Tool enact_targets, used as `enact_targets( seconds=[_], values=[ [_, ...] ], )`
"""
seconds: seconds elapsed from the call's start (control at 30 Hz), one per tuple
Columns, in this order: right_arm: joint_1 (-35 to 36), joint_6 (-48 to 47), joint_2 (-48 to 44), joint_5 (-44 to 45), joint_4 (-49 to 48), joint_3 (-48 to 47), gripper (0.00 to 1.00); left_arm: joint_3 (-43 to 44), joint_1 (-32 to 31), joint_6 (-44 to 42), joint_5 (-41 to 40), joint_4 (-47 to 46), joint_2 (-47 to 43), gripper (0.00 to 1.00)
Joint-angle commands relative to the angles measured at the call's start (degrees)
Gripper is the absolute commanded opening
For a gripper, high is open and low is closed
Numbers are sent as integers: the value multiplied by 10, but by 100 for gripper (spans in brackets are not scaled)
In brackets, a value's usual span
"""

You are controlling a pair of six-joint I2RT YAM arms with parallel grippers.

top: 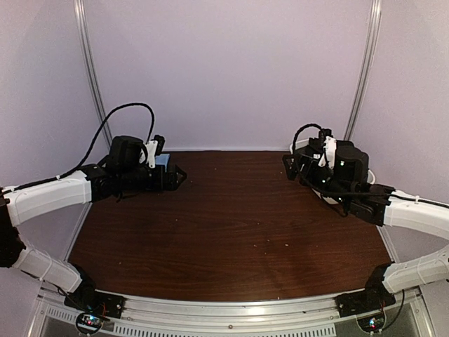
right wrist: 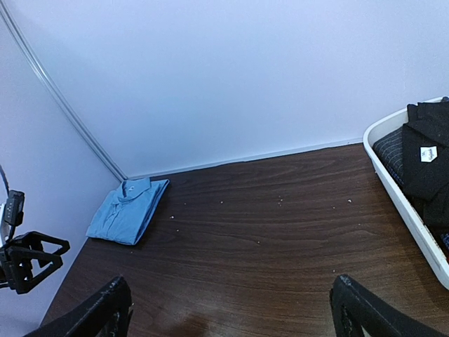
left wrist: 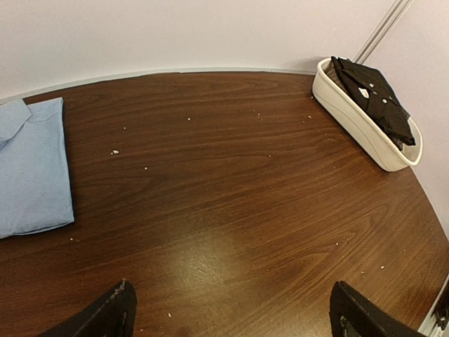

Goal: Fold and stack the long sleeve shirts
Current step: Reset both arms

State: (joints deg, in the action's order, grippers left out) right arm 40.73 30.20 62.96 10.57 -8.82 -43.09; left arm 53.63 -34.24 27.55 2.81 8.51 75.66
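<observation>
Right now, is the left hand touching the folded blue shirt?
Apart. The left wrist view shows the left hand open, with the blue shirt lying off to one side and bare table between the two.

Pale lilac walls (top: 224, 70) with metal corner rails (top: 90, 77) enclose a dark, glossy wood-grain table (top: 231, 232).
</observation>
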Motion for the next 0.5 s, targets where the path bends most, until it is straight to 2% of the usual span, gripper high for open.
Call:
enact_targets(
  seconds=[0.0, 0.47],
  values=[
    [-2, 1, -14, 15, -3, 6, 100, 10, -3, 5, 7, -35, -2, 98],
    [-2, 4, -22, 17, -10, 16, 100, 6, -3, 6, 6, -36, -4, 98]
  ],
)
